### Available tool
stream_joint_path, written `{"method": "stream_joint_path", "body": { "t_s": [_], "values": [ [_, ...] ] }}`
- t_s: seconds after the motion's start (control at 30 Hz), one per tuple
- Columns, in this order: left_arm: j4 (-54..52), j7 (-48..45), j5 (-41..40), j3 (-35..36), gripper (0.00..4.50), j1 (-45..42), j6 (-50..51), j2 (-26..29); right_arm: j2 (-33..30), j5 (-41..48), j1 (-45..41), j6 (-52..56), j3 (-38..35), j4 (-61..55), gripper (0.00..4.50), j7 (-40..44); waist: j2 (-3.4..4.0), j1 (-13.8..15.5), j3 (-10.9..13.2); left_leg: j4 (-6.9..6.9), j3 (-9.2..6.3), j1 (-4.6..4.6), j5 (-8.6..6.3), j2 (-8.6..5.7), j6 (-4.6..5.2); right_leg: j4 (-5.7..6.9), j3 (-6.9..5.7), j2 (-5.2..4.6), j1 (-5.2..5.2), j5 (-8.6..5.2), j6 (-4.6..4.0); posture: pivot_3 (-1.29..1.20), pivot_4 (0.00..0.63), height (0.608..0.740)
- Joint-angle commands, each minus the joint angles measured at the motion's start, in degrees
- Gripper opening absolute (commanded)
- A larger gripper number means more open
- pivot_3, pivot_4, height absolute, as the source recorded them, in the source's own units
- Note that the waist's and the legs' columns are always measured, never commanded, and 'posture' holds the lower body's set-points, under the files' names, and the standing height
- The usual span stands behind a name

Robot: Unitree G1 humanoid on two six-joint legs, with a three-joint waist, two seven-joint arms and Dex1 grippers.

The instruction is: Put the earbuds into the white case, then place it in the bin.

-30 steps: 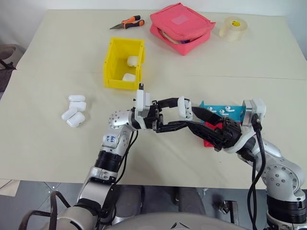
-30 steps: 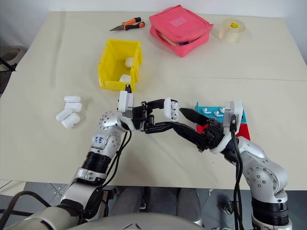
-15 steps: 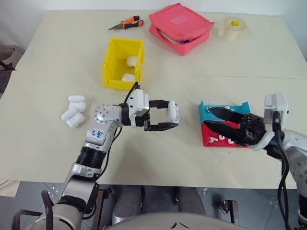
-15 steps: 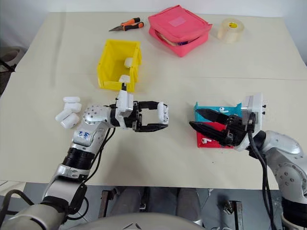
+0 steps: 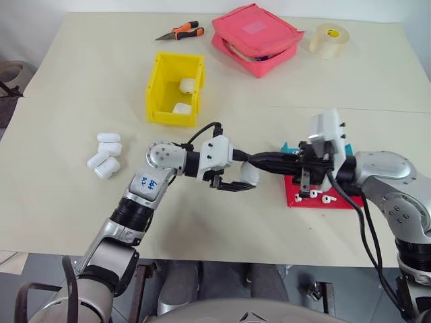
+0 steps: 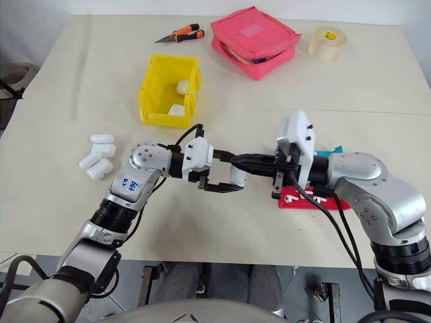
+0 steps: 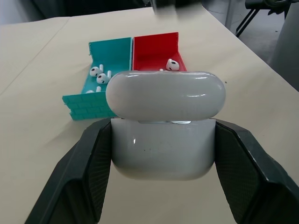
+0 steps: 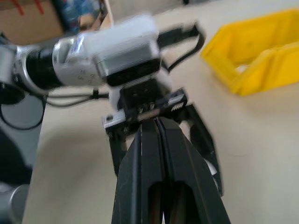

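Left gripper [image 7: 163,186] clamps the white case [image 7: 163,123] mid-desk, right gripper [image 8: 156,128], fingers pinched together, could knock it loose.

The left gripper [image 7: 163,154] clamps the white case [image 7: 164,126] by both sides, its lid open. Beyond it, toward twelve o'clock, a teal tray [image 7: 110,60] and a red tray [image 7: 154,51] stand side by side, touching, with earbuds [image 7: 96,71] lying in each.
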Motion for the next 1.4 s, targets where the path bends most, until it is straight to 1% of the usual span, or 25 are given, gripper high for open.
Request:
{"method": "stream_joint_path", "body": {
  "t_s": [0.03, 0.2, 0.37, 0.47, 0.57, 0.6, 0.63, 0.67, 0.7, 0.73, 0.8, 0.87, 0.97, 1.03, 1.07, 1.17, 1.2, 1.33, 1.4],
  "values": [
    [-3.06, 1.15, -0.51, 0.88, 2.81, -0.13, -1.97, -0.77, -0.95, -1.29, 1.01, 0.56, -1.15, 0.27, 0.03, -0.12, 0.00, -0.04, 0.00, 0.00, 0.00, 0.00, 0.00, 0.00, 0.00, 0.00, 0.00, 0.00, -0.01, 0.00, 0.00, 0.00, 0.150, 0.740],
    [-4.12, 0.26, -2.91, 2.60, 2.81, 1.14, -3.34, -0.82, -2.60, -2.61, 7.24, -1.65, -4.98, 1.14, 0.03, 1.61, -0.01, 0.01, 0.01, -0.04, 0.10, -0.03, 0.00, 0.00, 0.00, -0.01, -0.04, 0.00, -0.02, 0.00, 0.00, 0.00, 0.150, 0.740],
    [-6.00, 0.63, -5.77, 4.99, 2.81, 3.66, -3.59, -0.97, -2.44, -4.57, 16.01, -7.19, -9.88, 1.62, 0.03, 3.78, -0.02, -0.02, 0.01, -0.04, 0.11, -0.03, 0.00, 0.01, 0.00, 0.00, -0.04, 0.00, -0.02, 0.00, 0.00, 0.00, 0.150, 0.740],
    [-7.53, 2.13, -7.38, 6.92, 2.81, 5.71, -2.71, -1.04, -0.35, -4.59, 19.05, -11.68, -13.05, 1.50, 0.03, 4.58, -0.02, -0.19, 0.01, -0.03, 0.13, -0.01, 0.00, 0.02, 0.00, 0.01, -0.02, 0.01, -0.02, 0.00, 0.00, 0.00, 0.150, 0.740],
    [-8.88, 3.83, -8.19, 8.60, 2.81, 7.57, -2.08, -0.75, 2.54, -3.16, 20.79, -13.95, -16.71, 1.33, 0.03, 3.36, -0.02, -0.18, 0.01, -0.04, 0.11, 0.07, 0.01, 0.09, -0.02, 0.06, 0.00, 0.04, -0.01, 0.00, 0.00, 0.00, 0.150, 0.740],
    [-10.39, 7.38, -9.27, 11.40, 2.81, 9.28, -0.66, -1.06, 3.25, -1.03, 22.86, -13.85, -19.15, -0.04, 0.03, 3.66, -0.02, -0.13, 0.01, -0.03, 0.11, 0.08, 0.02, 0.08, -0.03, 0.08, 0.01, 0.04, -0.01, 0.00, 0.00, 0.00, 0.150, 0.740],
    [-11.54, 10.01, -10.05, 13.41, 2.81, 10.49, 0.45, -1.30, 3.65, 0.47, 24.35, -13.72, -20.80, -1.10, 0.40, 4.01, -0.02, -0.02, 0.01, -0.02, 0.09, 0.08, 0.02, 0.09, -0.03, 0.07, 0.01, 0.04, 0.00, 0.00, 0.00, 0.00, 0.150, 0.740],
    [-13.14, 13.85, -10.54, 15.91, 2.81, 12.24, 1.56, -1.72, 4.32, 1.21, 25.47, -14.68, -22.20, -2.26, 0.63, 4.04, -0.02, 0.00, 0.01, -0.03, 0.04, 0.09, 0.02, 0.09, -0.03, 0.07, 0.04, 0.03, 0.00, 0.00, 0.00, 0.00, 0.150, 0.740],
    [-14.30, 16.35, -10.80, 17.43, 2.81, 13.37, 2.34, -1.99, 4.70, 1.55, 26.09, -15.37, -22.96, -2.99, 0.99, 3.96, -0.02, -0.02, 0.01, -0.04, 0.02, 0.09, 0.01, 0.08, -0.03, 0.07, 0.04, 0.03, 0.01, 0.00, 0.00, 0.00, 0.150, 0.740],
    [-15.30, 18.60, -11.06, 18.74, 2.81, 14.23, 2.54, -2.51, 5.08, -0.33, 26.24, -17.81, -22.97, -3.18, 1.26, 4.10, -0.02, -0.02, 0.01, -0.05, 0.03, 0.09, 0.01, 0.07, -0.02, 0.05, 0.06, 0.02, 0.01, 0.00, 0.00, 0.00, 0.150, 0.740],
    [-18.49, 24.16, -11.84, 21.33, 2.81, 16.83, 5.22, -3.75, 5.67, -3.11, 26.75, -20.92, -22.89, -3.66, 1.98, 3.50, -0.03, -0.03, 0.01, -0.04, 0.05, 0.11, 0.01, 0.06, -0.02, 0.05, 0.09, 0.02, 0.01, 0.00, 0.00, 0.00, 0.150, 0.740],
    [-20.62, 27.46, -12.32, 22.76, 2.81, 18.62, 6.88, -4.46, 6.76, -5.02, 26.30, -23.57, -22.44, -3.84, 2.67, 2.11, -0.03, -0.02, 0.01, -0.04, 0.05, 0.15, 0.01, 0.07, -0.03, 0.06, 0.10, 0.02, 0.04, 0.00, 0.00, 0.00, 0.150, 0.740],
    [-21.83, 31.87, -12.65, 24.48, 2.81, 19.55, 9.44, -4.86, 8.27, -7.15, 25.16, -26.20, -21.41, -3.57, 3.76, 0.46, -0.02, 0.04, 0.01, -0.04, 0.06, 0.20, 0.01, 0.07, -0.03, 0.08, 0.12, 0.02, 0.07, 0.00, 0.00, 0.00, 0.150, 0.740],
    [-20.23, 34.69, -13.39, 26.35, 2.81, 17.66, 10.70, -5.11, 9.01, -8.05, 24.49, -27.35, -20.99, -3.00, 4.46, -0.32, -0.03, 0.02, 0.01, -0.04, 0.06, 0.21, 0.01, 0.06, -0.03, 0.08, 0.12, 0.02, 0.08, 0.00, 0.00, 0.00, 0.150, 0.740],
    [-18.86, 36.06, -13.25, 27.14, 2.81, 16.21, 10.81, -5.15, 9.19, -8.73, 24.18, -28.07, -20.83, -2.63, 4.48, -0.49, -0.02, 0.05, 0.01, -0.04, 0.07, 0.21, 0.01, 0.06, -0.03, 0.07, 0.12, 0.03, 0.08, 0.00, 0.00, 0.00, 0.150, 0.740],
    [-11.56, 41.02, -13.05, 29.82, 2.81, 8.36, 11.22, -5.78, 9.09, -10.09, 23.18, -29.10, -20.54, -1.35, 4.48, -0.94, -0.03, 0.24, 0.01, -0.03, 0.06, 0.20, 0.01, 0.03, -0.03, 0.07, 0.11, 0.03, 0.08, 0.00, 0.00, 0.00, 0.150, 0.740],
    [-9.73, 41.48, -12.72, 30.12, 2.81, 6.75, 10.61, -5.77, 9.07, -10.51, 22.89, -29.44, -20.39, -1.00, 4.48, -1.05, -0.03, 0.24, 0.01, -0.03, 0.06, 0.21, 0.01, 0.01, -0.03, 0.08, 0.11, 0.03, 0.10, 0.00, 0.00, 0.00, 0.150, 0.740],
    [3.28, 42.68, -8.03, 29.12, 2.81, -1.32, 8.61, -3.35, 9.11, -11.25, 21.99, -29.96, -20.13, -0.25, 4.48, -1.37, -0.03, -0.07, 0.01, -0.15, 0.14, 0.24, 0.01, -0.02, -0.03, 0.04, 0.10, 0.03, 0.09, 0.00, 0.00, 0.00, 0.150, 0.740],
    [9.29, 42.30, -7.16, 28.81, 2.81, -4.65, 8.44, -2.65, 9.10, -11.17, 21.74, -29.80, -20.06, -0.23, 4.48, -1.48, -0.03, -0.15, 0.02, -0.20, 0.19, 0.26, 0.01, -0.02, -0.03, 0.04, 0.06, 0.03, 0.08, 0.00, 0.00, 0.00, 0.150, 0.740]
  ]
}}
